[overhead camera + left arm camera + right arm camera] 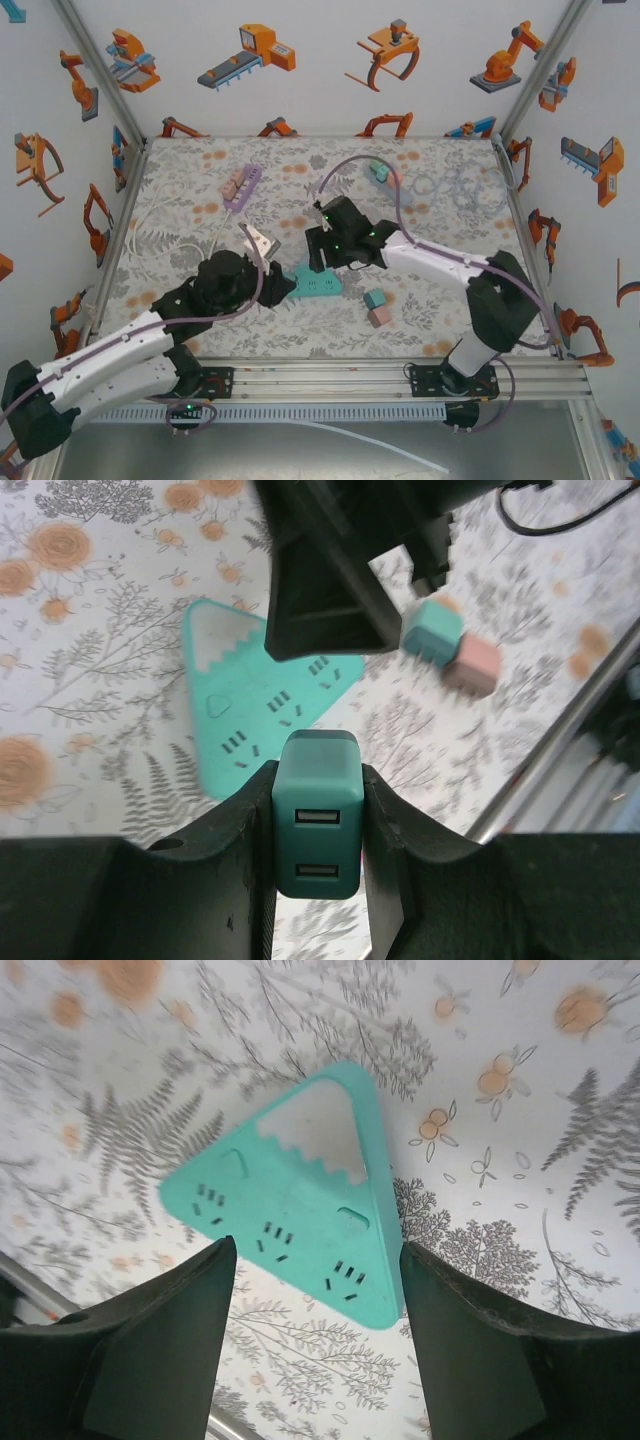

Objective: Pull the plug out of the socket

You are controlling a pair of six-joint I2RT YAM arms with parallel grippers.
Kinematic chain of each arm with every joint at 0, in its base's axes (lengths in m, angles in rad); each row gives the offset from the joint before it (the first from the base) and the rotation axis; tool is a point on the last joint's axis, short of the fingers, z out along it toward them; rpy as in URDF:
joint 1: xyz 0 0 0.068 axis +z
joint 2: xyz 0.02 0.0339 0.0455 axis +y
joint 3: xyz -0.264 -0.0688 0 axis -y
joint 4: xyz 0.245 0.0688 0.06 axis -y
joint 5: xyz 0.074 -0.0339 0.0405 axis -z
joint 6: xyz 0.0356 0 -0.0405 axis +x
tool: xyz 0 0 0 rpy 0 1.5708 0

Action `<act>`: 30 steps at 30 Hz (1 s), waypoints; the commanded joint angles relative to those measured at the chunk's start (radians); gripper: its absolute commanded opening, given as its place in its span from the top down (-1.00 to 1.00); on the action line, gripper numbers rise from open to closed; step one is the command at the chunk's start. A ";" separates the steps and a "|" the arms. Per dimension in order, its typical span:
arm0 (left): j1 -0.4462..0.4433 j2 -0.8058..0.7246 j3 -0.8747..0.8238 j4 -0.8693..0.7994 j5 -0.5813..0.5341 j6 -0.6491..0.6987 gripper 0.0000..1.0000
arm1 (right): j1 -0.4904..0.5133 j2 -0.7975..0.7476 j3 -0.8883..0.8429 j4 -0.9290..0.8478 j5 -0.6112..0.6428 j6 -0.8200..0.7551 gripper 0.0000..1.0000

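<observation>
Socket [290, 1200] blurred; prongs of plug [317, 825] hidden from me. Left gripper [316, 805] clenched on plug; right gripper [312, 1295] parted, raised clear of socket.

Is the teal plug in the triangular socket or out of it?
Out. The left end effector is shut on the plug, and every slot group on the socket shows bare in the right wrist view.

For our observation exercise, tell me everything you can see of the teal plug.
The plug is a teal, rounded-edged block, smooth like plastic, with two USB ports stacked on its near face. It is clamped on both sides by the left hand's black fingers, out of the triangular socket lying behind it. Its prongs are hidden.
</observation>
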 commanded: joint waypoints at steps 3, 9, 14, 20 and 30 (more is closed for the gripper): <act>-0.029 -0.041 -0.110 0.233 -0.026 -0.416 0.68 | -0.043 -0.214 -0.084 0.041 0.133 0.080 -0.25; -0.163 0.071 -0.194 0.433 -0.159 -0.665 0.74 | -0.124 -0.447 -0.228 0.088 0.256 0.108 -0.26; -0.303 0.275 -0.144 0.496 -0.260 -0.691 0.79 | -0.184 -0.568 -0.319 0.100 0.280 0.124 -0.27; -0.345 0.572 -0.067 0.667 -0.201 -0.718 0.85 | -0.195 -0.618 -0.365 0.091 0.299 0.133 -0.26; -0.350 0.923 -0.025 0.973 -0.167 -0.821 0.65 | -0.200 -0.642 -0.390 0.069 0.301 0.133 -0.27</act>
